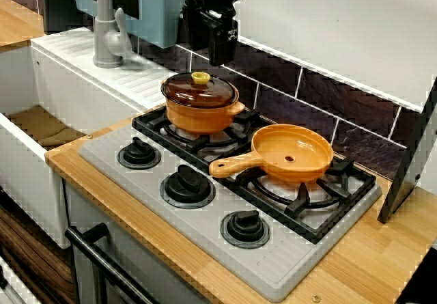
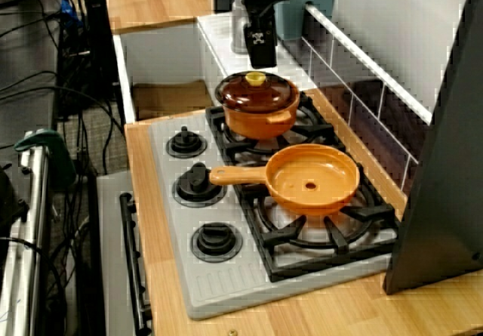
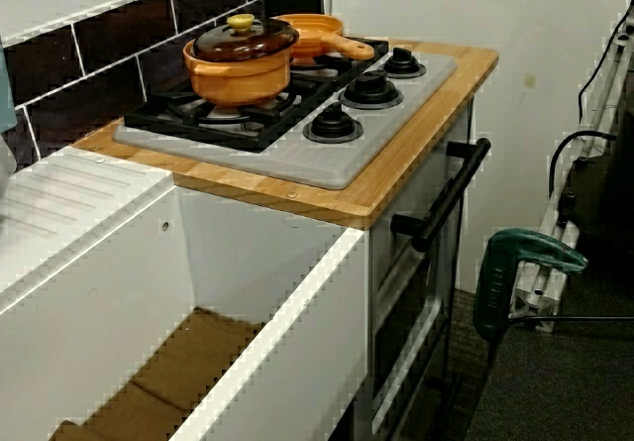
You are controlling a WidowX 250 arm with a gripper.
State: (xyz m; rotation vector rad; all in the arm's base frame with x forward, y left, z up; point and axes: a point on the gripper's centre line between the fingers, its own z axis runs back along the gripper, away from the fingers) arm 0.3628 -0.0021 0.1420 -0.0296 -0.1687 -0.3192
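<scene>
Layout of the cooktop. The lidded orange ceramic pot [image 1: 201,106] stands on the burner of the flat grey stovetop [image 1: 205,225] nearer the white basin sink [image 1: 75,99]. The round orange frying pan [image 1: 292,155] sits on the next burner, handle toward the three black round knobs [image 1: 187,184] in front. The black robot gripper [image 1: 222,48] hangs above and behind the pot, apart from it.

One view looks down from the front, one along the counter [image 2: 143,200], one low from the sink [image 3: 258,273]; all share the stove [image 1: 287,263] and pot [image 1: 201,113].
</scene>
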